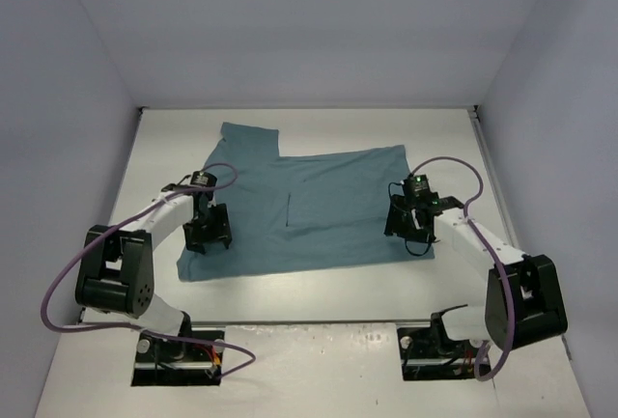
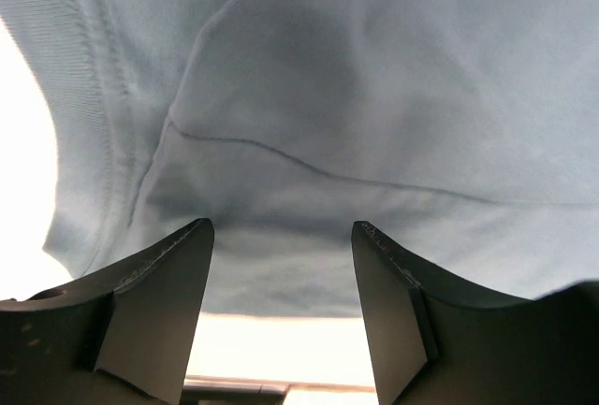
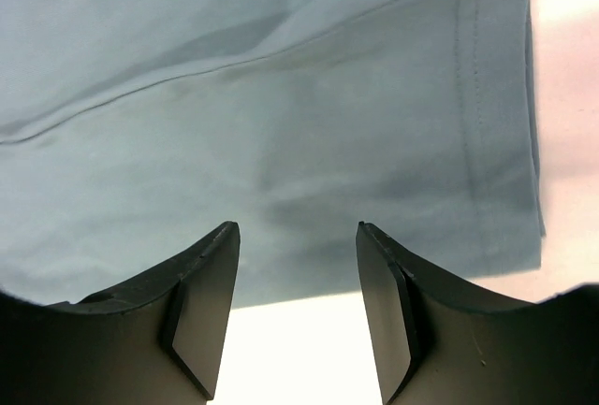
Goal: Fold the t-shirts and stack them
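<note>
Teal t-shirt (image 1: 319, 210) lay flat, left claw (image 1: 209, 242) and right claw (image 1: 412, 239) at its edges — both released, gripping nothing.

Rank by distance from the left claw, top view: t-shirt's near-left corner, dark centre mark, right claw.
1. t-shirt's near-left corner, just beside the left claw, on its near-left.
2. dark centre mark, mid-shirt, to its right.
3. right claw, far across on the right.

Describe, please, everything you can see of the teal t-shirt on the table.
The t-shirt is plain teal, soft cloth, unprinted, lying spread nearly flat on the white table, with a sleeve jutting out at its far-left corner. Creases cross it; stitched hems show along its edges. The left gripper and right gripper stand open over its left and right edges, pinching nothing.
</note>
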Controlling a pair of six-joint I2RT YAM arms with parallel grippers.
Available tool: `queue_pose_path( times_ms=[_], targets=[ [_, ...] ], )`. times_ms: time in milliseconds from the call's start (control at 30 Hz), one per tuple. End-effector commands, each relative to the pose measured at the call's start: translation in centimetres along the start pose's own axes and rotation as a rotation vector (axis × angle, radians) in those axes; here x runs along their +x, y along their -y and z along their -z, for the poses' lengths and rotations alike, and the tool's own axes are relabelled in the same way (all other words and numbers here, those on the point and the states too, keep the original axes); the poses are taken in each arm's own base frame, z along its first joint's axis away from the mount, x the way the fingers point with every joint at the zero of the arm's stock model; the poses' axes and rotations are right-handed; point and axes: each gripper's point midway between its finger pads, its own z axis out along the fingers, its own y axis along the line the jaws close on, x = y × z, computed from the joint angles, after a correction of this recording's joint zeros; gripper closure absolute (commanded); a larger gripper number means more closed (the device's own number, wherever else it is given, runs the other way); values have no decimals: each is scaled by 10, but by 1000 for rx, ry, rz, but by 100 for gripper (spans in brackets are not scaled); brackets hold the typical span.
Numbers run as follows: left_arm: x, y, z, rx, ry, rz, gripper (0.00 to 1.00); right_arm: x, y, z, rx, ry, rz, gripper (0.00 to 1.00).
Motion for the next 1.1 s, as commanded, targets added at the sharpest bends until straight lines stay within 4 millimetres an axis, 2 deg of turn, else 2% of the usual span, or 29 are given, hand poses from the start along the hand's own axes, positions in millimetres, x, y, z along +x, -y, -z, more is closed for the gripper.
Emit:
queue_pose_path(
  times_ms=[0,67,133,267,333,433,500,667,867,1067],
  targets=[
    [-48,16,50,53,175,-53,42,-55,-18,37,-9,182,31,50],
    [-72,26,70,66,255,-81,41,-79,-27,46,-12,242,89,50],
    [-86,35,77,73,286,-105,41,-91,-36,41,-25,248,144,50],
    [-97,57,68,71,271,-146,41,-94,-54,14,-89,210,214,50],
    [-96,67,51,54,231,-172,41,-96,-61,1,-107,210,226,50],
    [-92,78,36,51,200,-188,41,-85,-61,-21,-96,171,256,50],
    [-89,83,27,50,187,-193,41,-82,-60,-28,-92,170,269,50],
    [-81,85,7,12,161,-210,41,-56,-32,-50,9,112,267,50],
    [-61,89,-4,10,142,-244,41,-28,-10,-52,68,63,162,51],
    [-39,83,0,34,136,-236,41,-4,-4,-45,77,12,63,51]
  ],
)
